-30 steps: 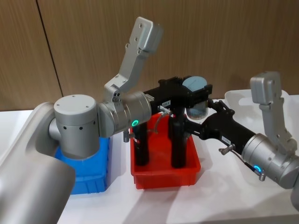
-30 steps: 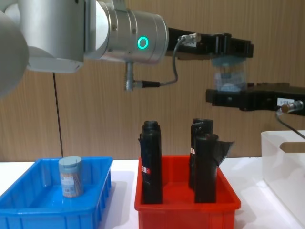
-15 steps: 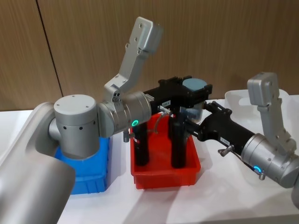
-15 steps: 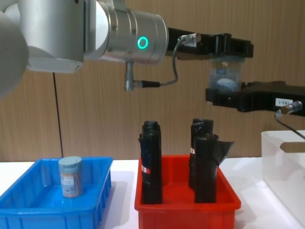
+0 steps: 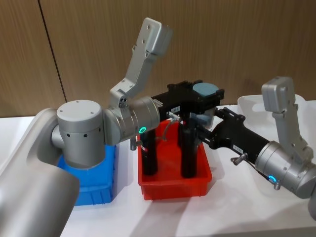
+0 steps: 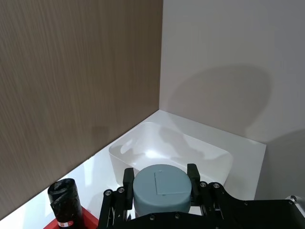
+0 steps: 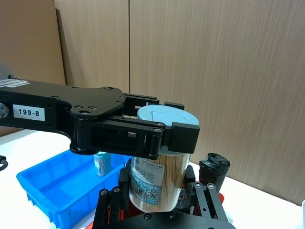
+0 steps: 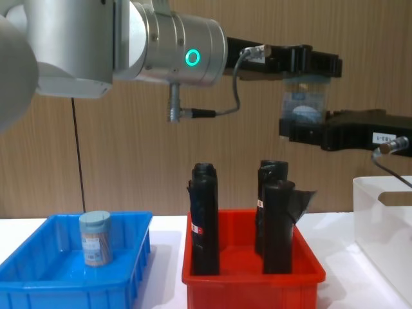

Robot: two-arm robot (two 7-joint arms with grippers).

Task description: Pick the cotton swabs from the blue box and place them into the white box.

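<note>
The desk point(image 5: 222, 212) is carrying the blue box point(image 8: 38, 286), a red bin point(image 8: 251, 290) of black rolls point(image 8: 205, 219) and the white box point(image 5: 247, 106), left to right. Over the last second the right arm point(image 5: 281, 168) has edged slightly inward and come to rest, so the right tool point(image 8: 302, 132) is now surrounding the lower half of the jar point(image 7: 159, 167); whether it is gripping yet cannot be told. This is looking like a mid-air handover, passing the jar to the arm nearer the white box. The left arm point(image 5: 133, 118) is reaching out level, high over the red bin, with the left tool point(image 8: 310, 69) clamping the jar by its lid. The right arm is stretching in below it. A second jar point(image 8: 95, 238) is standing in the blue box.
</note>
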